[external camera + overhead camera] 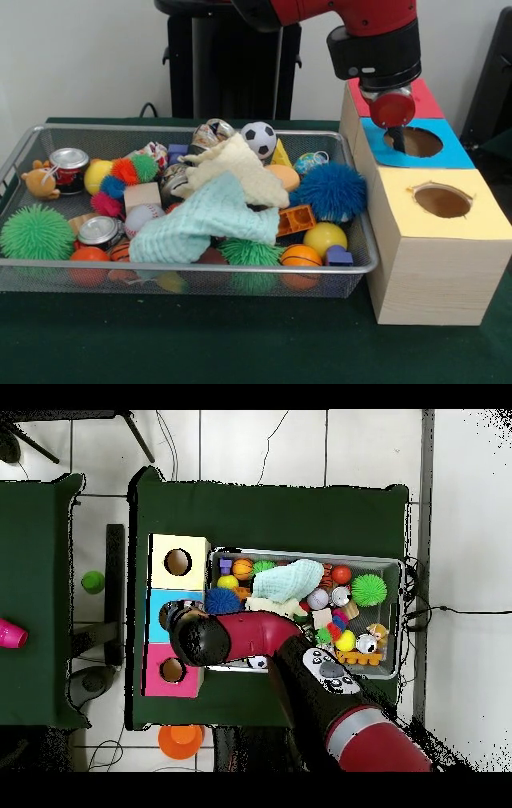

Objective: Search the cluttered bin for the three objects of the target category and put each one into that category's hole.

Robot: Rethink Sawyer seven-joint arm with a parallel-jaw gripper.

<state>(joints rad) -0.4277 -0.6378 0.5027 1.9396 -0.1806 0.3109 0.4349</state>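
Note:
My gripper (394,120) hangs right over the large round hole (416,142) of the blue-topped wooden box (460,156). It appears open and empty, held just above the hole's left edge. The silver wire-mesh bin (200,272) lies left of the boxes, full of toys: a soccer ball (258,138), a yellow ball (325,237), a basketball (301,256), a baseball (142,216). In the overhead view the arm's head (195,636) covers most of the blue box (157,606), and the bin (300,552) lies right of it.
A yellow-topped box (448,228) with its own cutout (442,200) stands in front of the blue one, and a red-topped box (428,102) behind. Two cloths (212,212), spiky balls (334,190) and tins (69,160) crowd the bin.

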